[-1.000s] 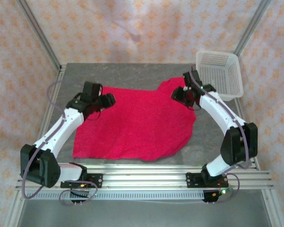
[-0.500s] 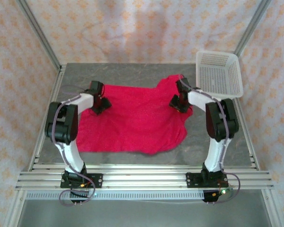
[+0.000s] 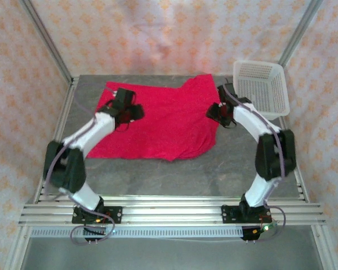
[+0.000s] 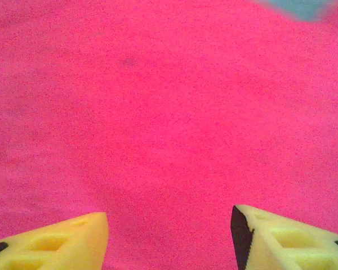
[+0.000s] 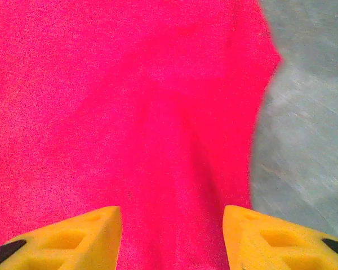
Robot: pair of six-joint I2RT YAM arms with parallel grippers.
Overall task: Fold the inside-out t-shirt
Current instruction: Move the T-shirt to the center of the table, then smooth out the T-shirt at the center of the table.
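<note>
- You have one t-shirt (image 3: 163, 124), one white mesh basket (image 3: 270, 106) and two grippers.
- The t-shirt lies spread flat on the far half of the grey table (image 3: 225, 169), toward 12 o'clock. The basket stands near it at about 2 o'clock, not touching it.
- Your left gripper (image 3: 129, 109) is over the shirt's 10 o'clock part. Its yellow fingers (image 4: 62, 242) stand apart and grip nothing, with flat cloth beneath.
- Your right gripper (image 3: 217, 112) is at the shirt's 3 o'clock edge, also spread and holding nothing.
</note>
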